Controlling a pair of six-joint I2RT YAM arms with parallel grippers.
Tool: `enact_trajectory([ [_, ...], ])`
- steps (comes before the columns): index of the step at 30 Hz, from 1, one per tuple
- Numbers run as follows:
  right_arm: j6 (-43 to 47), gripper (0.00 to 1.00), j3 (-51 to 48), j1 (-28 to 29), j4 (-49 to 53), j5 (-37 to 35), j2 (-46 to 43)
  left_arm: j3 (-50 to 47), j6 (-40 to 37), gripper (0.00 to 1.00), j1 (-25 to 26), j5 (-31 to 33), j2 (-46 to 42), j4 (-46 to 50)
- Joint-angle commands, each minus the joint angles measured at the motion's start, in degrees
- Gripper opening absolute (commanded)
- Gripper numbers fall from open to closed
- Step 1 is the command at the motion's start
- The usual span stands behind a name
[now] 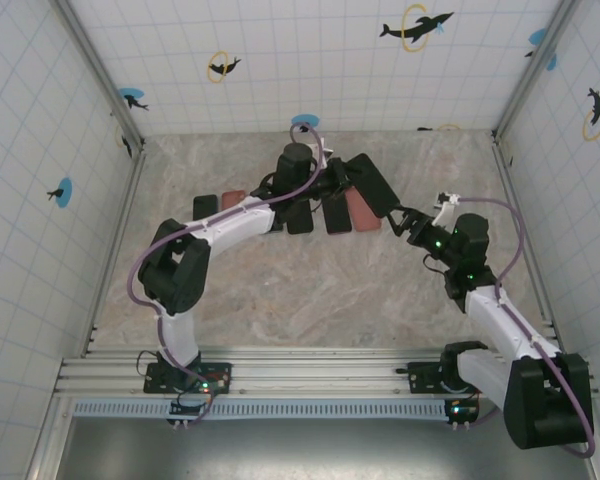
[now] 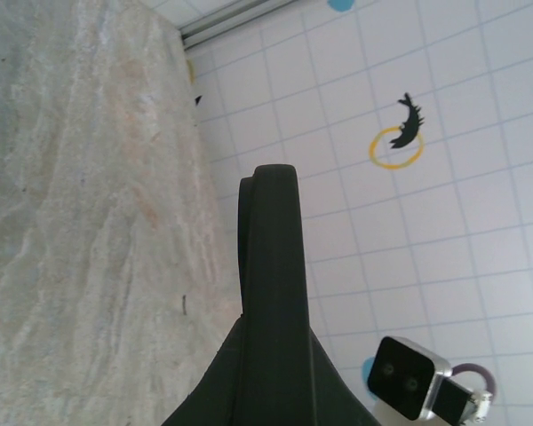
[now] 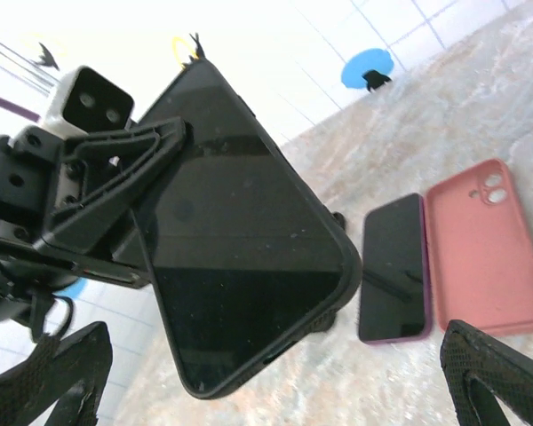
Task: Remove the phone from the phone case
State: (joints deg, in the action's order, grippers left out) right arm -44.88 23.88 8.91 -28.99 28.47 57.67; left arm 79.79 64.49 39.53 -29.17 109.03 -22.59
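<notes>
A black phone (image 1: 373, 186) in a black phone case (image 3: 347, 266) is held above the table at the back centre. My left gripper (image 1: 345, 180) is shut on one end of it. In the left wrist view the phone (image 2: 271, 257) stands edge-on between the fingers of that gripper (image 2: 271, 364). In the right wrist view its dark screen (image 3: 240, 222) faces the camera, with the left gripper (image 3: 107, 182) clamped on its upper left part. My right gripper (image 1: 405, 222) hangs open just right of the phone's free end. Its fingertips (image 3: 497, 377) stand wide apart below the phone, touching nothing.
Under the held phone, a purple-edged phone (image 3: 393, 266) and an empty pink case (image 3: 484, 248) lie side by side on the marble table. Further dark and reddish phones or cases (image 1: 232, 200) lie in a row to the left. Tiled walls close in the back and both sides.
</notes>
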Motion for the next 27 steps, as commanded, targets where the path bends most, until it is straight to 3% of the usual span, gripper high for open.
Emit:
enact_trajectory([
  [1, -8.5, 0.97, -2.4, 0.8, -8.9, -1.7, -0.3, -1.3, 5.5, 0.11, -0.7, -1.2, -3.2, -9.3],
  [6, -13.0, 0.96, -2.7, 2.4, -17.3, 2.1, 2.2, -1.6, 7.6, 0.11, -0.7, -1.2, -3.7, -11.3],
  [14, -22.3, 0.52, -5.0, 4.0, -29.0, 4.6, 6.2, -2.6, 10.9, 0.11, -0.7, -1.0, -3.4, -15.6],
  [27, -24.7, 0.32, -4.4, 4.8, -33.2, 4.6, 8.3, -4.4, 13.8, 0.11, -0.9, -1.0, -3.8, -19.1],
])
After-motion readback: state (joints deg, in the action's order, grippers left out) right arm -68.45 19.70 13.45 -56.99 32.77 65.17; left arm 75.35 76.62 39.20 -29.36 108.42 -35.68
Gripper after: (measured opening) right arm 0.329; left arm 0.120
